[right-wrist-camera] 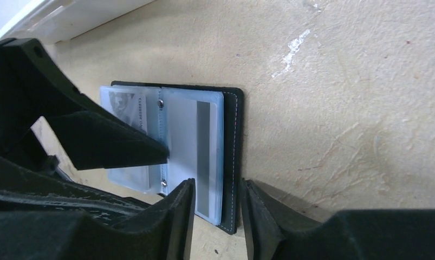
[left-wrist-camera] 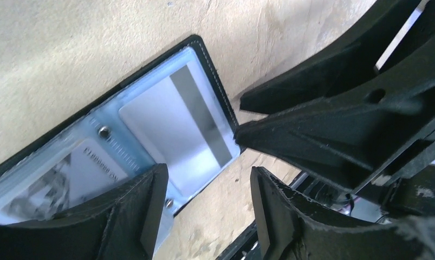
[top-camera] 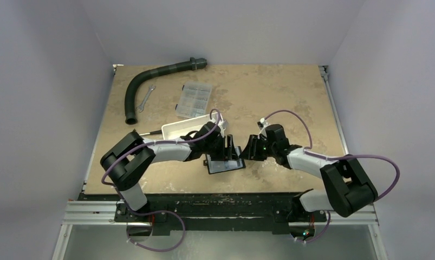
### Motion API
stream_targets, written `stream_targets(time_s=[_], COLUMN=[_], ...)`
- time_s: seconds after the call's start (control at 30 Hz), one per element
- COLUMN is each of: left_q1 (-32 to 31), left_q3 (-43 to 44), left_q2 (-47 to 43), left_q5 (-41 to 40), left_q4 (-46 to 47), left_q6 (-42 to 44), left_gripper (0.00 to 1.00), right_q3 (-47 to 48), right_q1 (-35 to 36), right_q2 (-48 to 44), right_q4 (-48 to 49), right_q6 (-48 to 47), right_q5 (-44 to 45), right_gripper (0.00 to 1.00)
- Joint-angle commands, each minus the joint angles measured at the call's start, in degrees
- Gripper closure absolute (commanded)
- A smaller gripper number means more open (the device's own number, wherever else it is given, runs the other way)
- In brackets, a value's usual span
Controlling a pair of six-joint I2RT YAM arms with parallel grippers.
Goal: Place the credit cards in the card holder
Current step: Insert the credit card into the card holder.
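The card holder (top-camera: pixel 226 164) lies open and flat on the table between my two grippers, black outside (right-wrist-camera: pixel 237 135), bluish-grey inside (left-wrist-camera: pixel 112 122). A silvery credit card (right-wrist-camera: pixel 196 146) with a dark stripe sits in its right sleeve, also seen in the left wrist view (left-wrist-camera: pixel 171 124). A printed card (right-wrist-camera: pixel 129 105) sits in the left sleeve. My left gripper (left-wrist-camera: pixel 209 216) is open and empty, one finger (right-wrist-camera: pixel 106 141) over the holder's spine. My right gripper (right-wrist-camera: pixel 218 216) is open, its fingers either side of the holder's right edge. No orange-yellow card is in view.
A white tray (top-camera: pixel 185 128) stands just behind the left gripper. A clear compartment box (top-camera: pixel 194 100), a wrench (top-camera: pixel 145 98) and a curved black hose (top-camera: pixel 150 78) lie at the back left. The right half of the table is bare board (top-camera: pixel 296 103).
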Motion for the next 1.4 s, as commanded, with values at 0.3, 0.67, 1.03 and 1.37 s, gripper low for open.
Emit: stream_targets(time_s=[0.3, 0.67, 1.03, 1.37], left_q1=[0.31, 0.3, 0.29, 0.22], left_q3=[-0.69, -8.89, -12.5, -12.46], left_q2=[-15.87, -17.73, -16.71, -16.16], left_q5=[-11.1, -16.57, -17.42, -16.83], left_q4=[-20.67, -18.73, -16.91, -15.25], left_q6=[10.32, 8.21, 7.85, 7.73], left_gripper=[0.42, 0.75, 0.78, 0.79], right_q3=[0.96, -1.32, -2.46, -4.62], right_q1=[-0.18, -0.14, -0.06, 2.44], right_q2=[-2.83, 3.88, 2.62, -2.03], right_q4=[-2.43, 7.55, 17.13, 27.54], right_q6=[0.07, 2.5, 9.68, 19.77], right_q5=[3.35, -4.26, -15.04, -19.26], right_gripper=[0.37, 0.37, 0.42, 0.4])
